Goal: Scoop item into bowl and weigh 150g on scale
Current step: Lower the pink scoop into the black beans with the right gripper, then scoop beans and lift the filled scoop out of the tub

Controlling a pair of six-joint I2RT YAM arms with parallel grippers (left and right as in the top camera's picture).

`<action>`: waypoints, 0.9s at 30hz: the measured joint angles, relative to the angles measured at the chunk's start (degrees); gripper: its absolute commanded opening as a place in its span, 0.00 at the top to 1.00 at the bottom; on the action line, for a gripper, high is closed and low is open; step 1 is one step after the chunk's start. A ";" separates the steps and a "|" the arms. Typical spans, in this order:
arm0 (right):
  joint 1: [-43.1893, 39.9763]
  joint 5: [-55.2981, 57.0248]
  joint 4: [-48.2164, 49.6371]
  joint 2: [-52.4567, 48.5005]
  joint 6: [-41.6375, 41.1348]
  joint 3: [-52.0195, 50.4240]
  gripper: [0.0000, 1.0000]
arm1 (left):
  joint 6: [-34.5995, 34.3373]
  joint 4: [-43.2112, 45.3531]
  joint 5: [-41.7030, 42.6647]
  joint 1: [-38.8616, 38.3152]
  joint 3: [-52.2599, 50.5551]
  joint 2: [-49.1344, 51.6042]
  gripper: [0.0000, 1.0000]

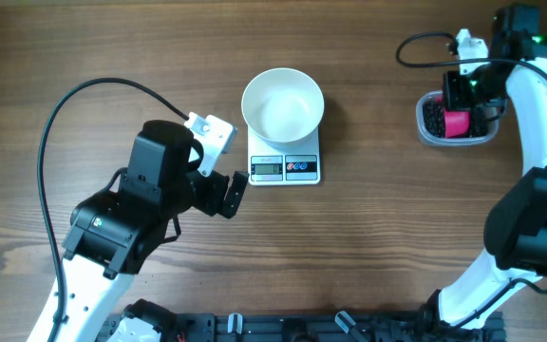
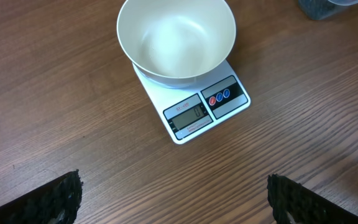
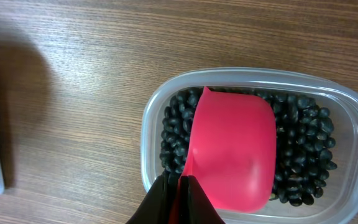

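Note:
The white bowl [image 1: 283,104] [image 2: 176,40] stands empty on the white scale [image 1: 285,168] [image 2: 207,109], whose display faces the table's near edge. The item, small black beans [image 3: 303,143] [image 1: 433,116], fills a clear plastic tub [image 3: 146,137] [image 1: 425,135] at the far right. My right gripper [image 3: 179,186] [image 1: 462,100] is shut on the handle of a pink scoop [image 3: 235,155] [image 1: 456,122], which lies over the beans inside the tub. My left gripper [image 2: 173,193] [image 1: 230,192] stands open over bare wood just left of the scale, holding nothing.
The left arm's black cable [image 1: 84,95] loops over the table at the left. The right arm [image 1: 539,123] runs along the right edge. A black rail [image 1: 302,328] lies along the near edge. Bare wood separates scale and tub.

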State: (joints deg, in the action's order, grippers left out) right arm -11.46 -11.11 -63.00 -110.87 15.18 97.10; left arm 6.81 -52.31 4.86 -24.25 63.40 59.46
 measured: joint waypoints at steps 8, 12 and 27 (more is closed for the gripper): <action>-6.27 -8.41 -0.37 0.00 3.41 0.00 0.96 | 0.00 0.00 0.00 0.00 0.00 0.00 0.00; -6.38 -10.60 0.07 0.00 5.55 -1.27 0.96 | 0.00 -0.02 0.00 0.00 0.00 0.00 0.00; -10.36 -17.51 1.09 0.31 6.21 -3.02 0.96 | 0.00 0.00 0.00 0.00 0.00 0.00 0.00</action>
State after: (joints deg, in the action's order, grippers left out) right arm -21.82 -28.62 -61.91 -110.56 21.39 94.08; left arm 6.81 -52.31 4.86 -24.25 63.40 59.46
